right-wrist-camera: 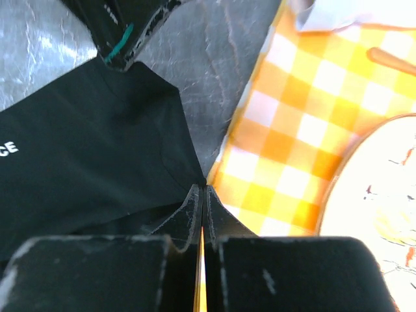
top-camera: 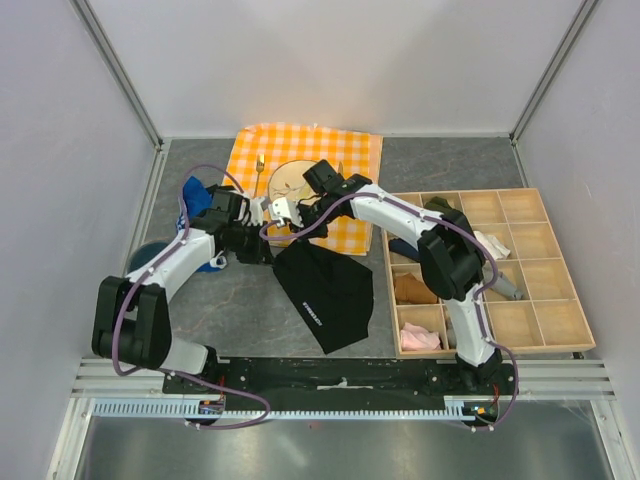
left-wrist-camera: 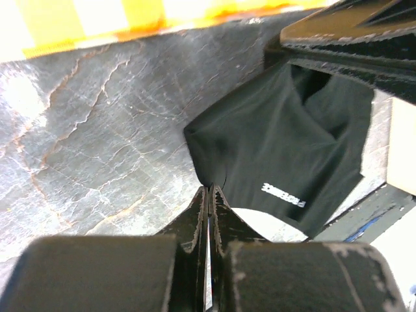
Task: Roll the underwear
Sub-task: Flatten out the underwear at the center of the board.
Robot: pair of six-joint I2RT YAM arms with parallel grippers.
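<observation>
The table (top-camera: 230, 300) has a grey surface with thin vein lines like stone, and light reflects on it in the wrist views. Around it stand plain white walls (top-camera: 330, 60), with metal frame posts (top-camera: 117, 70) in the far corners. The arms are fixed on a black plate (top-camera: 340, 372) at the near edge.

The underwear (top-camera: 325, 290) is in the middle of the table, just in front of the arms. It is black, with small white lettering (left-wrist-camera: 283, 194). Its far edge is held between the two arms, and the rest spreads on the surface toward the near side. I cannot tell how far the held edge is raised from the table.

The left gripper (left-wrist-camera: 208, 192) has its fingers pressed together, with one corner of the black fabric pinched between them. The right gripper (right-wrist-camera: 203, 190) is closed in the same way on the neighbouring corner, right at the edge of the checked cloth (top-camera: 350, 150).

This orange and white cloth lies at the far side and carries a plate (top-camera: 290, 180) with a drawing on it and a fork (top-camera: 259, 172) beside it. A blue garment (top-camera: 197, 195) lies at the left, partly under the left arm. At the right a wooden tray (top-camera: 515, 320) with many compartments holds some small items.
</observation>
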